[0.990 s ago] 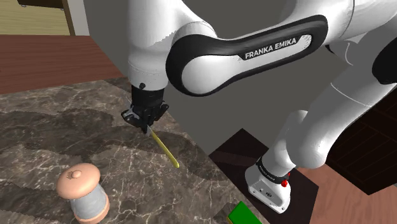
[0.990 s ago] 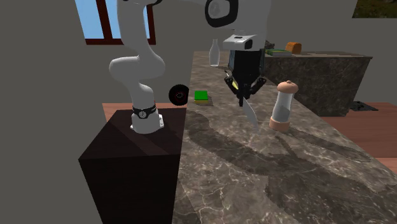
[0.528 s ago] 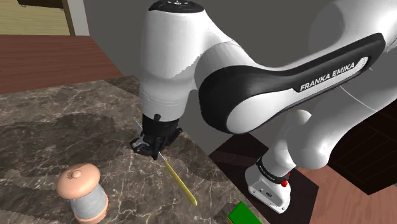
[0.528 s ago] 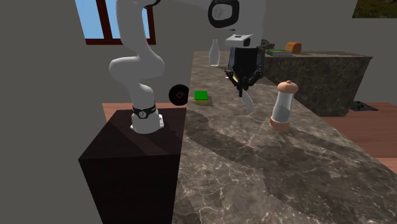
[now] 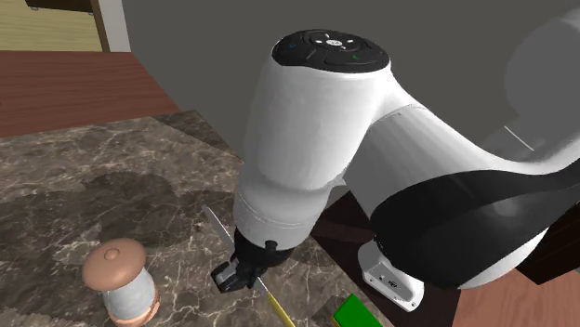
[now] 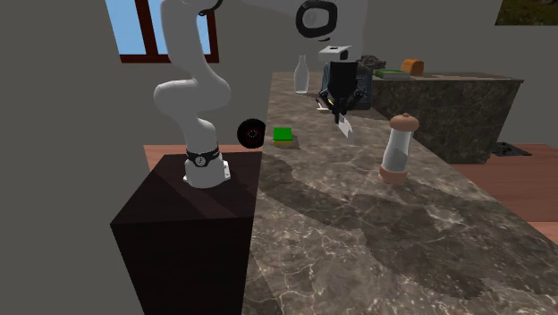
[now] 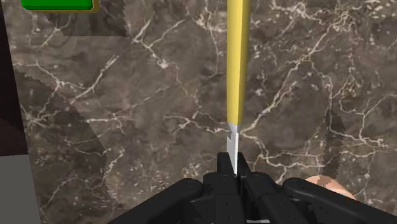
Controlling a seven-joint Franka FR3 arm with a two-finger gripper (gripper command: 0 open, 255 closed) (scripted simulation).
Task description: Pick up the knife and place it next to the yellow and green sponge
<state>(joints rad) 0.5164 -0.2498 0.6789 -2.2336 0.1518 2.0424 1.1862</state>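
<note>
The knife [image 7: 235, 63] has a yellow handle and a thin grey blade. My gripper [image 7: 233, 167] is shut on the blade, and the handle points away from the fingers over the dark marble counter [image 7: 127, 127]. In the shoulder view the gripper [image 5: 240, 275] hangs low over the counter with the knife's handle [image 5: 282, 312] slanting toward the green-topped sponge [image 5: 358, 314] at the counter's near edge. In the second exterior view the gripper [image 6: 338, 109] holds the knife [image 6: 345, 128] above the counter, to the right of the sponge [image 6: 283, 135]. The sponge's [image 7: 57, 4] corner lies ahead of the fingers.
A pepper mill [image 5: 121, 283] with a tan top stands close beside the gripper and also appears in the second exterior view [image 6: 396, 148]. A pale bottle [image 6: 302, 73] stands at the counter's far end. The arm's dark stand [image 6: 192, 210] borders the counter [image 6: 358, 233].
The arm has carried the knife down and to the right in the shoulder view, closer to the sponge. In the second exterior view it has moved farther away. The grip has stayed shut.
</note>
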